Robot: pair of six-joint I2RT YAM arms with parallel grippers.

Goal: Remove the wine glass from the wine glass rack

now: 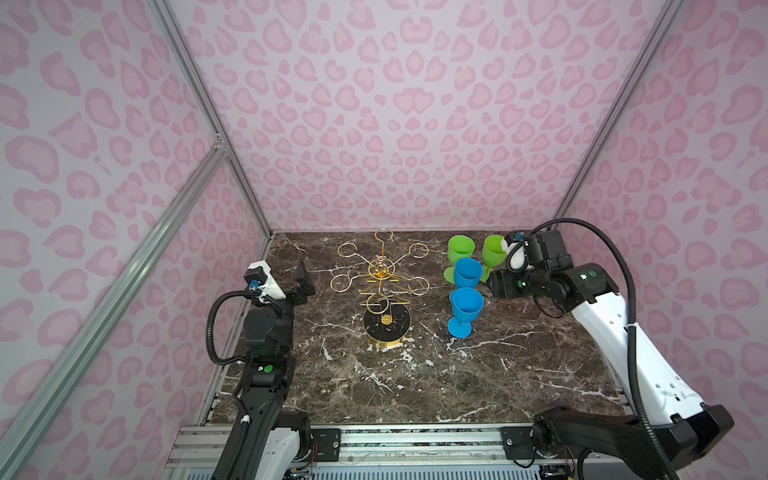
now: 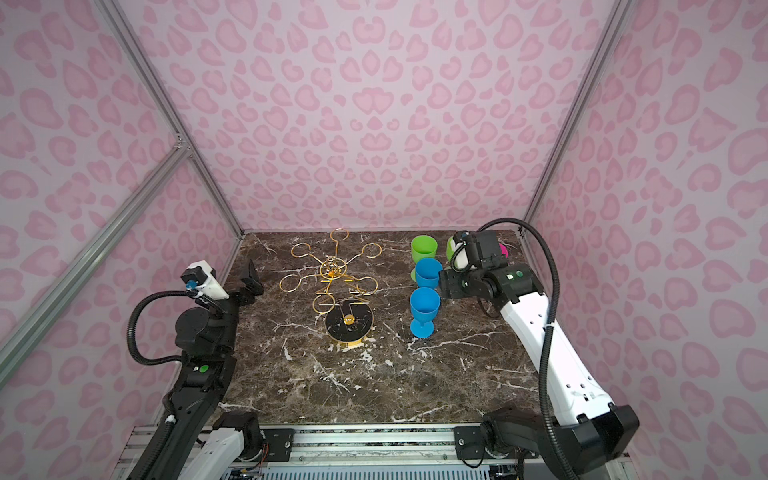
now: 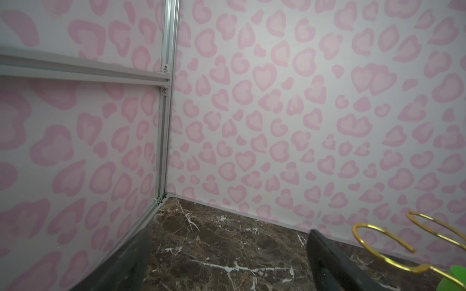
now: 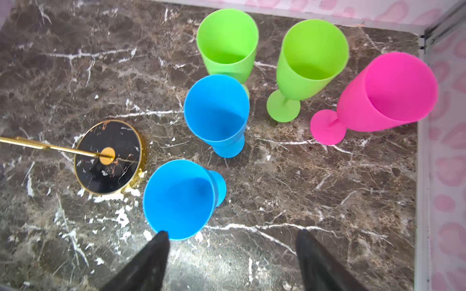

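Gold wire rack (image 1: 392,328), looped arms, on veined marble table (image 1: 415,374).
Smooth plastic glasses (image 4: 216,108) stand upright beside it; left claw (image 3: 228,230) and right claw (image 4: 232,233) spread wide.

Desk (image 1: 415,374): dark brown marble, white veins. Wine glass rack (image 1: 386,323) stands left of centre on its round black base. To its right, five glasses stand upright on the desk: front blue glass (image 1: 466,305), rear blue glass (image 1: 468,272) just behind it, left green glass (image 1: 460,249) and right green glass (image 1: 493,248) further back, pink glass (image 4: 393,93) by the far right corner.
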